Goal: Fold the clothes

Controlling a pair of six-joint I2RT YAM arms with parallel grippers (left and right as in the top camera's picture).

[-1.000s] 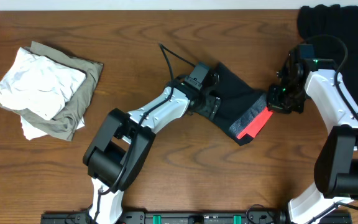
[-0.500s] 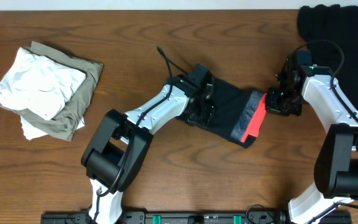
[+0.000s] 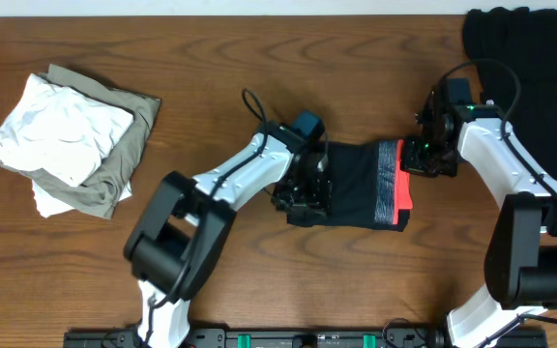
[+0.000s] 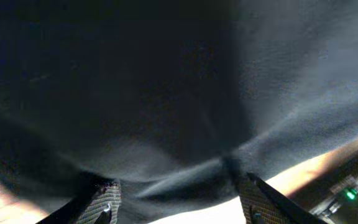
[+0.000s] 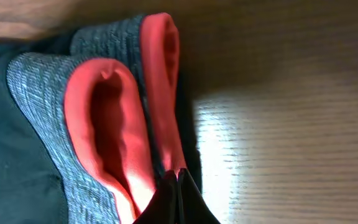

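The clothes in hand are dark leggings [image 3: 356, 186], folded into a compact rectangle at the table's centre. Their grey-and-coral waistband [image 3: 395, 184] faces right. My left gripper [image 3: 307, 191] sits at the rectangle's left edge. In the left wrist view its jaws [image 4: 179, 194] stand apart, and dark cloth [image 4: 166, 93] fills the space over and between the fingers [image 4: 106, 202]. My right gripper [image 3: 417, 155] is at the waistband's upper right corner. In the right wrist view it [image 5: 178, 177] is shut, pinching the coral edge [image 5: 104, 124]. More black clothes [image 3: 525, 48] lie at the back right.
A heap of white and olive garments [image 3: 71, 140] lies at the left of the wooden table [image 3: 259, 290]. The black pile reaches down the right edge, behind my right arm [image 3: 511, 184]. A cable loops above my left wrist [image 3: 259, 101].
The leggings swung from a diagonal lie to level and squared, the waistband turning upright. My left gripper shifted down the overhead view, its jaws narrowing. My right gripper stayed shut and drifted left.
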